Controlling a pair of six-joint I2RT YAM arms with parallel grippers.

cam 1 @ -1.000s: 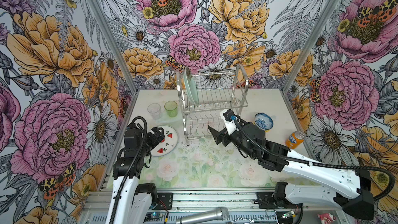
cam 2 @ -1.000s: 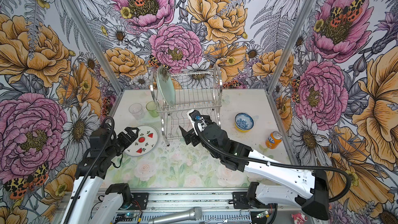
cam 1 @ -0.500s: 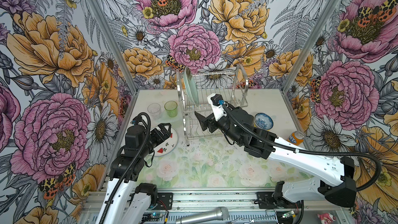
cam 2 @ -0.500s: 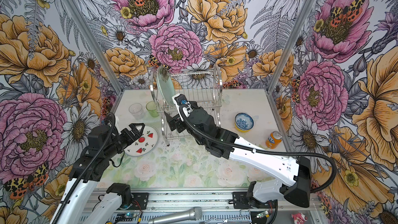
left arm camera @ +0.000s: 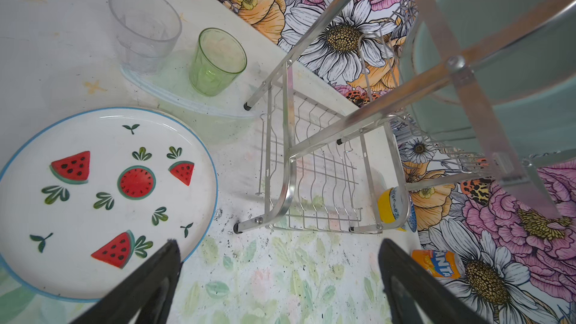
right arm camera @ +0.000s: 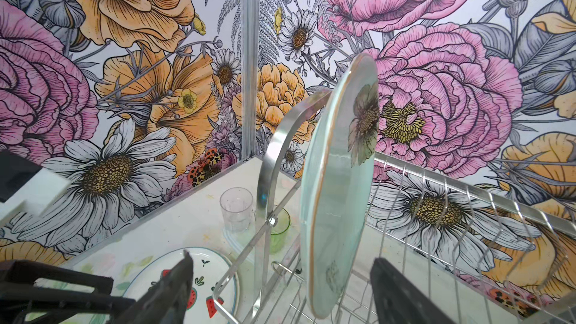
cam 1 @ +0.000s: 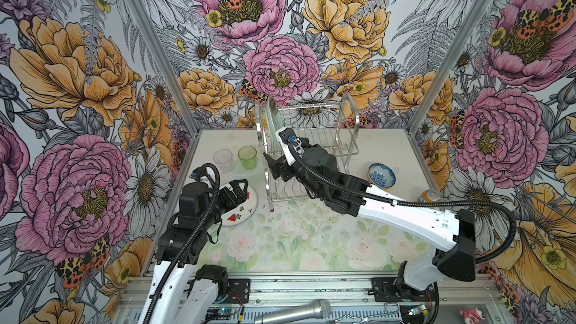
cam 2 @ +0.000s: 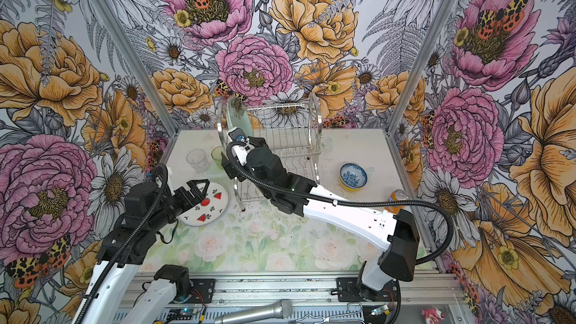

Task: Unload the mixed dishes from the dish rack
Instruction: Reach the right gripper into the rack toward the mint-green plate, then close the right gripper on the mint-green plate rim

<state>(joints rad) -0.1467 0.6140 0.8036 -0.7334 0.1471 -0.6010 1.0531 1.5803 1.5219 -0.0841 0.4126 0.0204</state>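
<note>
While one pale green plate (right arm camera: 336, 201) stood on edge in upper shelf of dish rack (cam 1: 350, 120), upper centre of both top views, rest was already on table (cam 1: 311, 244): watermelon plate (cam 2: 215, 207), clear glass (cam 1: 223, 160), green tumbler (cam 1: 247, 156) at centre left, patterned bowl (cam 1: 381, 175) at centre right. Task judged nearly done. Right arm (cam 1: 405, 213) reached toward rack; right jaws wide open, empty, plate's lower edge between them in right wrist view, no contact seen. Left jaws fully open, empty, over watermelon plate's rim.
</note>
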